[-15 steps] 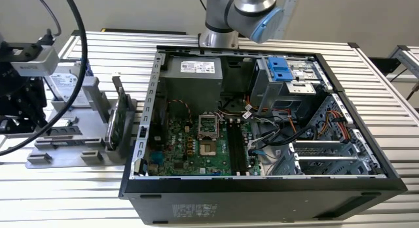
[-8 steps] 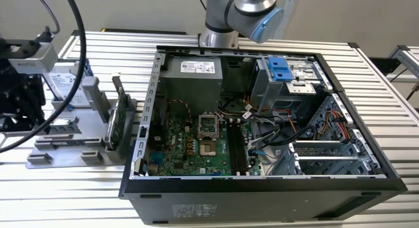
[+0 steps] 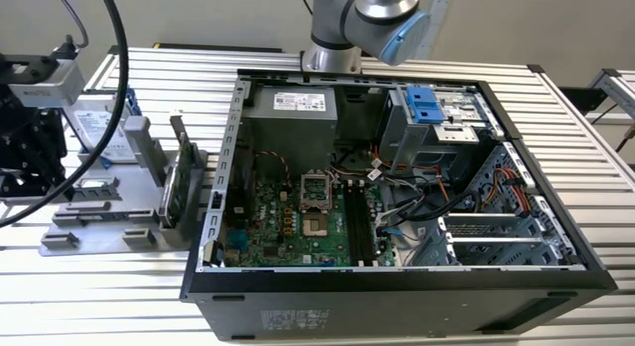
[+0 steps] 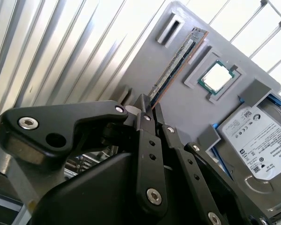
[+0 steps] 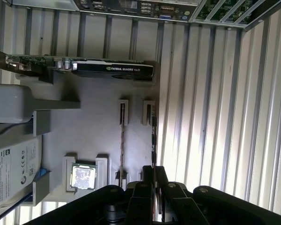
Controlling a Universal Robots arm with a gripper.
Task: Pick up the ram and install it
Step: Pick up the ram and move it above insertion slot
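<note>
The exterior view takes in the open computer case [image 3: 397, 279] on the slatted table [image 3: 585, 130], its motherboard [image 3: 297, 227] bare, with the grey parts tray [image 3: 89, 238] beside it on the exterior view's left. A graphics card [image 3: 177, 184] stands on edge in that tray. The robot arm [image 3: 367, 22] enters from above the case. A black assembly [image 3: 22, 138] at that view's left edge is cut off by the frame, and I cannot make out its tip there.

Both wrist views look along the gripper [image 4: 149, 104] at the tray, and they show the ram [image 4: 175, 65], a thin dark stick held in the gripper above the tray. The second wrist view shows a processor [image 4: 218, 77] in its recess and a hard drive [image 4: 257, 136] in a blue frame. The first wrist view adds the graphics card's length and the case's rear ports [image 5: 131, 4].

The near end of the ram is hidden between the black fingers [image 5: 146, 176]. They are drawn close together, pinching that end, while the stick hangs above the tray. Its lower edge is clear of the slots.
</note>
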